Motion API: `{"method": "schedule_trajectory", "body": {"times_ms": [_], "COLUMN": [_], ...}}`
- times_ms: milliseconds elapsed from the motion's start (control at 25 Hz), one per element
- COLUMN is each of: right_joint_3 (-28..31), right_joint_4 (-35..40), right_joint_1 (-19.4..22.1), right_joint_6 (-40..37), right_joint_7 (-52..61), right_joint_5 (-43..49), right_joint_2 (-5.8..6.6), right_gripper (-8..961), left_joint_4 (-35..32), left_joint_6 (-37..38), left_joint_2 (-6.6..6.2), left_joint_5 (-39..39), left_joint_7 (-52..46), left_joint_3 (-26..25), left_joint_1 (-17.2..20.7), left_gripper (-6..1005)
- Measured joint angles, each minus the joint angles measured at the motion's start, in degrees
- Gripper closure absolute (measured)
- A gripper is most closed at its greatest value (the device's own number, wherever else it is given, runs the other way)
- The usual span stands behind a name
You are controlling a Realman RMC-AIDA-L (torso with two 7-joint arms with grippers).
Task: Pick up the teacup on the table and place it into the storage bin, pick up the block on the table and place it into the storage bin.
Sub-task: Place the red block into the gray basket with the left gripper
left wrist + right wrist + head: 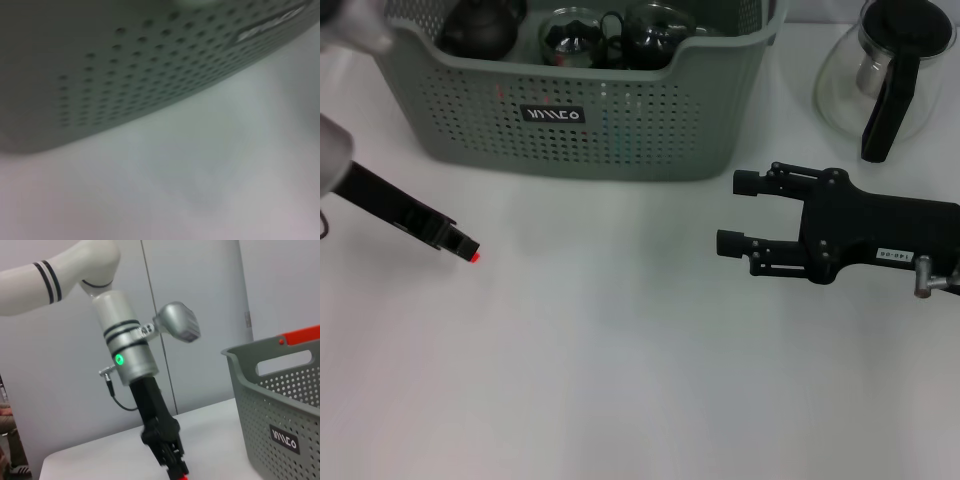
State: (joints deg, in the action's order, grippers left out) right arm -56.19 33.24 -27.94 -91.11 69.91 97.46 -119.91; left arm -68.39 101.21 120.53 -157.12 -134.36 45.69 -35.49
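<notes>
Surface at 6 o'clock shows no teacup or block. At 9 the left gripper has its fingers closed, and at 3 the right gripper has its fingers spread and empty. With dark teaware lying in the storage bin at 12, both arms should probably retreat clear of its wall.

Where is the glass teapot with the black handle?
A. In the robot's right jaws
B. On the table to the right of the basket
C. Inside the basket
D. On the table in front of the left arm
B: the teapot stands on the table to the right of the basket, apart from the open right gripper.
</notes>
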Motion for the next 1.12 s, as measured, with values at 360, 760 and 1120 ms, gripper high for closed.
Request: {"method": "schedule_trajectory", "body": {"times_ms": [360, 760, 1120], "right_joint_3": [0.2, 0.2, 0.1], "right_joint_4": [0.4, 0.1, -0.2], "right_joint_1": [0.0, -0.4, -0.6], "right_joint_6": [-0.8, -0.8, -0.3], "right_joint_7": [1.3, 1.3, 0.8], "right_joint_5": [-0.4, -0.4, -0.2], "right_joint_2": [-0.06, -0.16, -0.25], "right_gripper": [135, 135, 136], "left_joint_4": [19.7, 28.0, 26.6], "left_joint_6": [15.7, 8.0, -16.7], "left_joint_2": [-8.37, -10.0, -12.96], "left_joint_5": [26.2, 53.3, 38.5], "left_joint_7": [10.1, 4.1, -1.8], "left_joint_3": [-17.9, -25.6, -12.0], "left_joint_1": [-0.4, -3.6, -12.4], "left_gripper": [762, 743, 725]}}
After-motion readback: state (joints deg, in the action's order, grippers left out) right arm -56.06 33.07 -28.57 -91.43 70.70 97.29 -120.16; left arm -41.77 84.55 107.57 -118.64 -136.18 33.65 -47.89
